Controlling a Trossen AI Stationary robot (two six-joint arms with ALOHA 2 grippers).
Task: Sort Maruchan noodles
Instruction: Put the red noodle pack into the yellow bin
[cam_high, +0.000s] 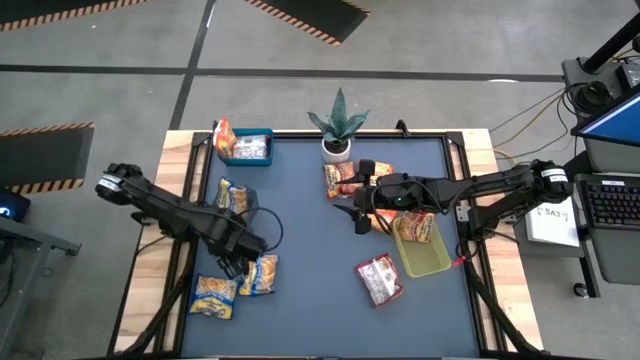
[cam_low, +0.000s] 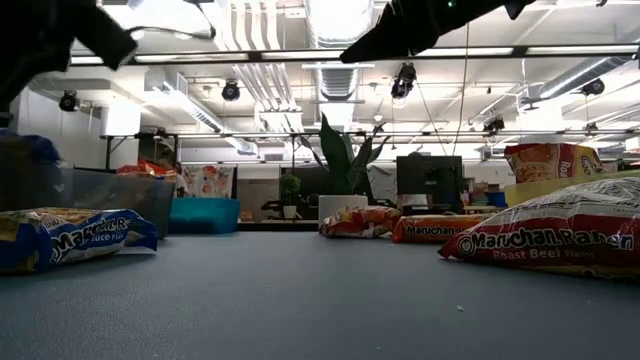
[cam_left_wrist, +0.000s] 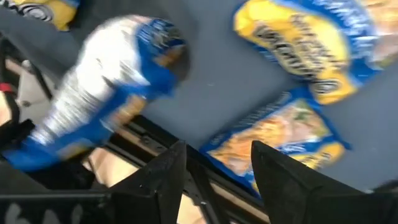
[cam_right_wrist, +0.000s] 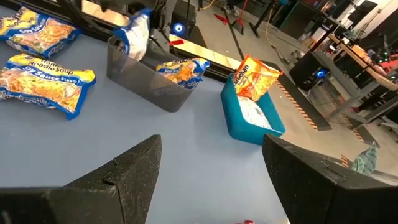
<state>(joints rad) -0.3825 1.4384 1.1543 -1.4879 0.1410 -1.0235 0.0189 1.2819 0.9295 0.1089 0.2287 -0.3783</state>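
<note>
Yellow-and-blue Maruchan noodles lie near the table's left front (cam_high: 215, 296), (cam_high: 260, 274). Another packet (cam_right_wrist: 181, 68) lies in a grey see-through bin (cam_right_wrist: 149, 84). A blurred silver-and-blue packet (cam_left_wrist: 102, 102) shows over that bin's near end (cam_right_wrist: 137, 32), apart from my left gripper (cam_left_wrist: 214, 149), which stands open above it, pointing down (cam_high: 238, 258). Whether this packet rests on the bin I cannot tell. Orange packets lie by the plant (cam_high: 340, 180), one in the blue bin (cam_right_wrist: 254, 76) and one in the yellow-green bin (cam_high: 418, 228). A red-and-white packet (cam_high: 380, 280) lies front right. My right gripper (cam_right_wrist: 211, 140) hangs open mid-table (cam_high: 360, 215).
A potted plant (cam_high: 338, 135) stands at the table's far edge in the middle. The blue bin (cam_high: 248, 148) stands at the far left, the yellow-green bin (cam_high: 425, 255) at the right. Bare mat lies in the middle and along the near edge (cam_high: 320, 320).
</note>
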